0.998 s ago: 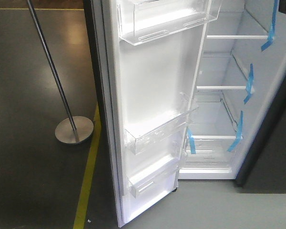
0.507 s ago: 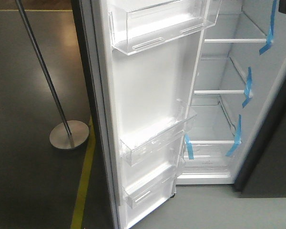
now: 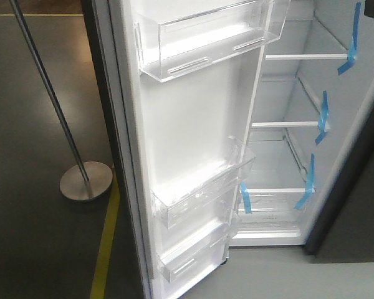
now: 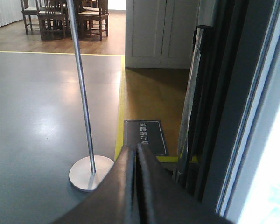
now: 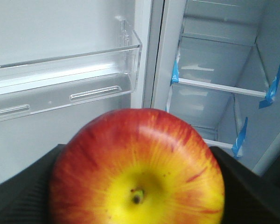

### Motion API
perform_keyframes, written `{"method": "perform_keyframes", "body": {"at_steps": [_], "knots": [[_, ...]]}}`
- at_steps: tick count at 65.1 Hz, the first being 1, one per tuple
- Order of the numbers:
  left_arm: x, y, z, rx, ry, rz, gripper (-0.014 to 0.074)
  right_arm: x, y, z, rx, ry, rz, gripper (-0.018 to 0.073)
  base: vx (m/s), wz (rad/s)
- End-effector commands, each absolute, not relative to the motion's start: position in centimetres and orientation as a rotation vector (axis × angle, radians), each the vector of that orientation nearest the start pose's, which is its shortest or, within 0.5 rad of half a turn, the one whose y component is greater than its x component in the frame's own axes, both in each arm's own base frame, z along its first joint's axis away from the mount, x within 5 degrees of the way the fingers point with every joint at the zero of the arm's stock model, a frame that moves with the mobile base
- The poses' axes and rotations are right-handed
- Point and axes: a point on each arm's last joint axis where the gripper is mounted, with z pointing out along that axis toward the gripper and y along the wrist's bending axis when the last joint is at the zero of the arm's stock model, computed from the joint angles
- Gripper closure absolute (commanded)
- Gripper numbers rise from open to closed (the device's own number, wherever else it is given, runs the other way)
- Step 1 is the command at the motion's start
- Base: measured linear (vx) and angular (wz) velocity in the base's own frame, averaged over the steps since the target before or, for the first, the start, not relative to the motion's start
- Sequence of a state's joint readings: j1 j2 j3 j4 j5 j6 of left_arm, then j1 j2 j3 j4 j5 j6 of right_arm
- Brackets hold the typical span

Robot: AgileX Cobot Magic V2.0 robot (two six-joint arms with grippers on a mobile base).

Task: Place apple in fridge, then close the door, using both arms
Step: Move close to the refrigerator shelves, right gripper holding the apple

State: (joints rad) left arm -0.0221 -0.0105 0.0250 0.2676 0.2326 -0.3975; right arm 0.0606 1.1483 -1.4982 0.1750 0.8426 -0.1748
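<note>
Gripping the apple (image 5: 136, 170) in the jaws of the right gripper (image 5: 136, 189), facing the open fridge (image 3: 287, 93) and its wide-swung door (image 3: 196, 118); pressing together the empty jaws of the left gripper (image 4: 136, 156), outside the door.

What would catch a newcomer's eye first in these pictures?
The red and yellow apple fills the right wrist view, gripped by the right gripper. In the front view, the door stands wide open with clear bins, beside the fridge, its white shelves marked with blue tape.
</note>
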Motion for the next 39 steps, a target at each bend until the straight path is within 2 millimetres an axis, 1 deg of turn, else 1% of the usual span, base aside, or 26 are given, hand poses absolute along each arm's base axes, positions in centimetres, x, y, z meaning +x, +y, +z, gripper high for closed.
{"method": "perform_keyframes", "body": {"at_steps": [1,39], "knots": [[5.46,0.28,19.86,-0.123,1.614,-0.084,0.0603,21.24,2.36,50.75,-0.182,1.828,0.122,0.0356,0.06,-0.02],[5.46,0.28,19.86,-0.123,1.614,-0.084,0.0603,21.24,2.36,50.75,-0.182,1.828,0.122,0.0356,0.05,-0.02]]}}
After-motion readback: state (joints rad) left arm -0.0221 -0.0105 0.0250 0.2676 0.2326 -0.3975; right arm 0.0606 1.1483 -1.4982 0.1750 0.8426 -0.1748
